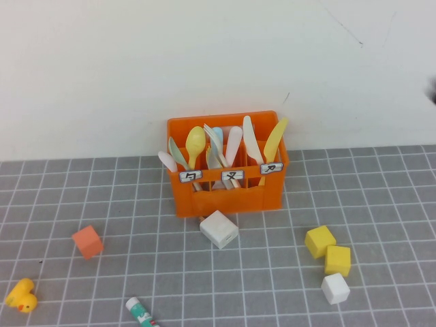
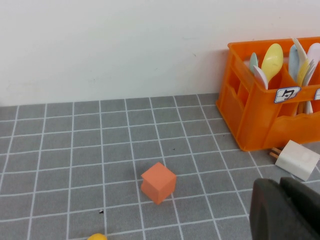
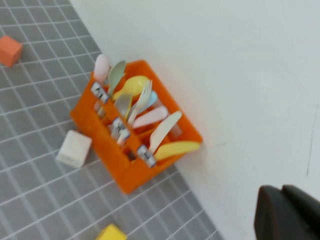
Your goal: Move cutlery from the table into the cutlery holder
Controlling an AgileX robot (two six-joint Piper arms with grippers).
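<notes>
Cutlery stowed upright in the cutlery holder (image 1: 228, 197); none loose on the counter (image 1: 381, 197).
Both clamps are closed: left end effector (image 2: 285, 210) near the white block, right end effector (image 3: 287, 215) raised beside the wall.

Orange cube (image 1: 88, 241), white blocks (image 1: 219, 229), yellow blocks (image 1: 320, 241), duck (image 1: 22, 296), tube (image 1: 142, 313)

The cutlery (image 1: 225, 146) stands in the cutlery holder (image 1: 225, 199) behind a cube (image 1: 219, 229).
</notes>
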